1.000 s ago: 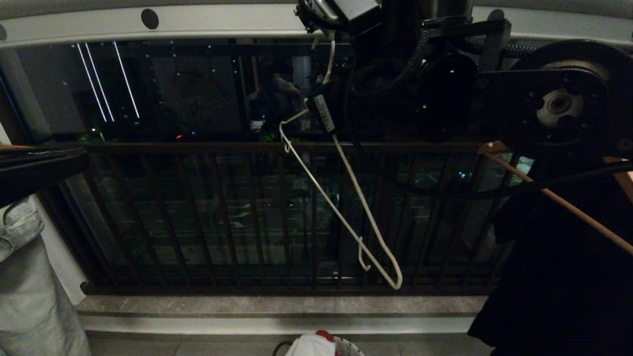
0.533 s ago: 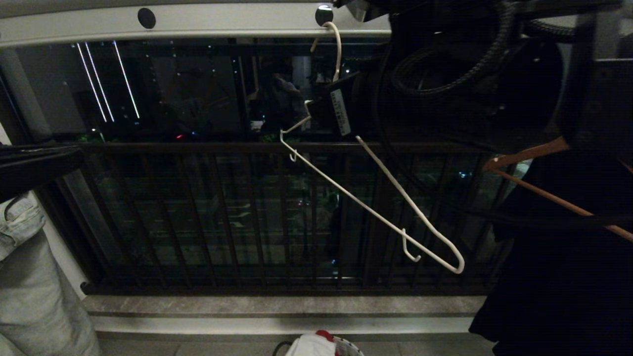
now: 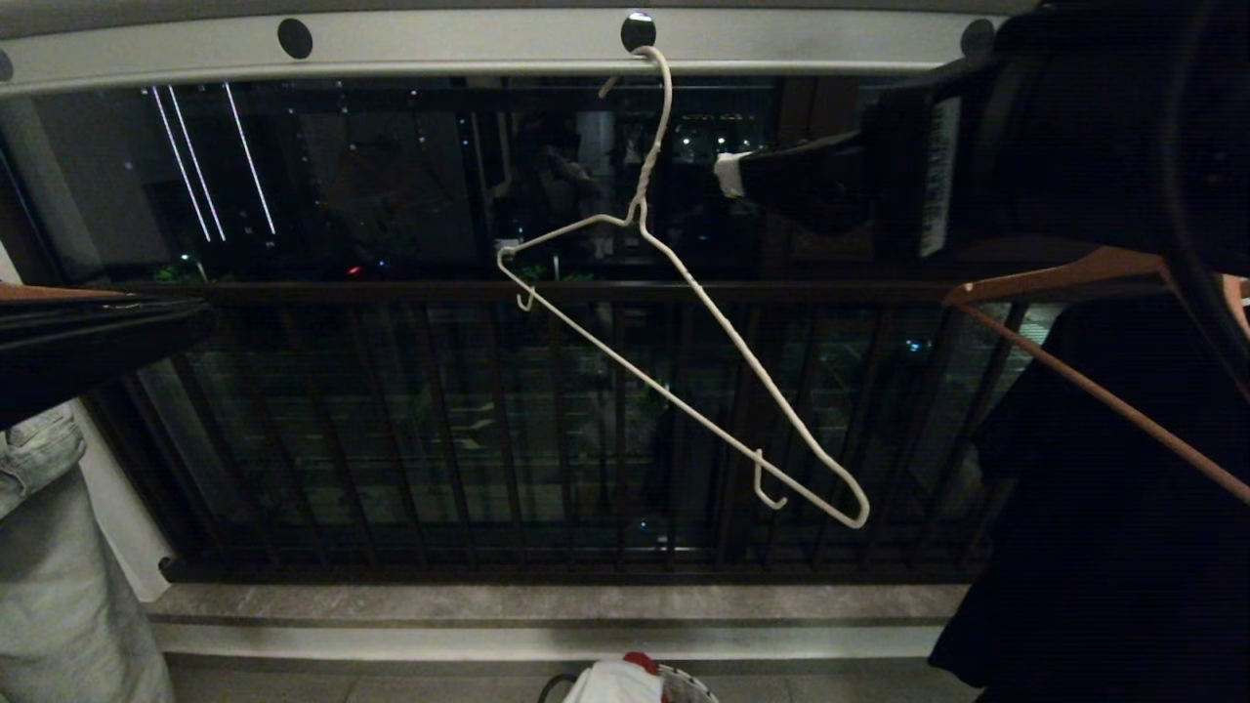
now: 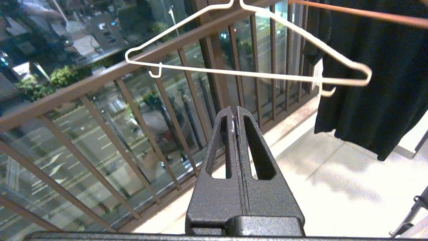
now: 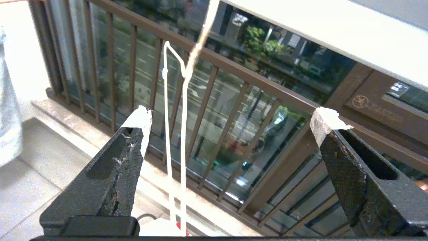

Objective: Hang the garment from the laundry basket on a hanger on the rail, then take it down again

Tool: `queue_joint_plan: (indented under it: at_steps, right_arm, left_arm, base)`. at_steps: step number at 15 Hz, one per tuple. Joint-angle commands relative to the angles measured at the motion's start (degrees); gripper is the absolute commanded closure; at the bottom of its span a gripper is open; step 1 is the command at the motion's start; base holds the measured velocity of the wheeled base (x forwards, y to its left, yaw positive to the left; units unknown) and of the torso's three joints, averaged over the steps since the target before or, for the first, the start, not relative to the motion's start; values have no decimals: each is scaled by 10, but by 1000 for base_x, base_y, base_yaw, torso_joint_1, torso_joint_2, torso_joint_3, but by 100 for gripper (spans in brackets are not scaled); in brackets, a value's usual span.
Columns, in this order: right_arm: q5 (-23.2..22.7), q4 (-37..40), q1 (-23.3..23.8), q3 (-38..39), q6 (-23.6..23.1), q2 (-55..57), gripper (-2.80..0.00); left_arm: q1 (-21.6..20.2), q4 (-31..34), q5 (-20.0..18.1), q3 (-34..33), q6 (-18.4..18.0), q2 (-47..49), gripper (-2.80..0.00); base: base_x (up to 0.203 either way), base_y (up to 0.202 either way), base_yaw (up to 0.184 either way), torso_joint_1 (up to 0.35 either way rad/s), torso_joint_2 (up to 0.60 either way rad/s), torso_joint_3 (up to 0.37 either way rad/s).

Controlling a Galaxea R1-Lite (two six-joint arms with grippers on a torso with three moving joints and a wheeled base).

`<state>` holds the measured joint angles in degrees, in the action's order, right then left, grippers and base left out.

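Nearest, the left gripper [image 4: 235,115], matte black, is pinched shut on nothing and the right gripper [image 5: 230,125] gapes empty, while beyond them the thin white wire hanger [image 3: 684,376] hangs hooked in a round hole of the pale grey rail [image 3: 469,44], its long bottom bar slanting down toward the right.

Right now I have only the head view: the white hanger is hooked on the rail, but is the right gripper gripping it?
Observer: No. In the right wrist view the right gripper has its fingers spread wide, and the hanger hangs beyond them, apart from both.
Operator: And the left gripper? I see only a dark arm at the edge.
Observer: The left wrist view shows the left gripper with its fingers pressed together, holding nothing.
Operator: Where does it point?
Observer: Towards the balcony railing, below the hanger's bottom wire.
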<state>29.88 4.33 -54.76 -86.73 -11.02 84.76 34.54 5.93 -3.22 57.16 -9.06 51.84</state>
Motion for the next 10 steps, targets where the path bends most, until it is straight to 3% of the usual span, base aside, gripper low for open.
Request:
queue_joint_plan:
  at_steps: [1, 7, 10]
  right_arm:
    - [-1, 1, -3, 42, -1, -64, 0]
    - [-21, 7, -1, 106, -1, -131, 0]
    - [-21, 5, 38, 129, -1, -139, 0]
  left_arm:
    - [0, 0, 0, -2, 0, 14, 0]
    - [0, 0, -1, -11, -3, 25, 0]
    - [0, 0, -2, -30, -13, 12, 0]
  base:
    - [0, 0, 0, 0, 0, 0]
    - [0, 0, 0, 0, 0, 0]
    - [0, 0, 0, 0, 0, 0]
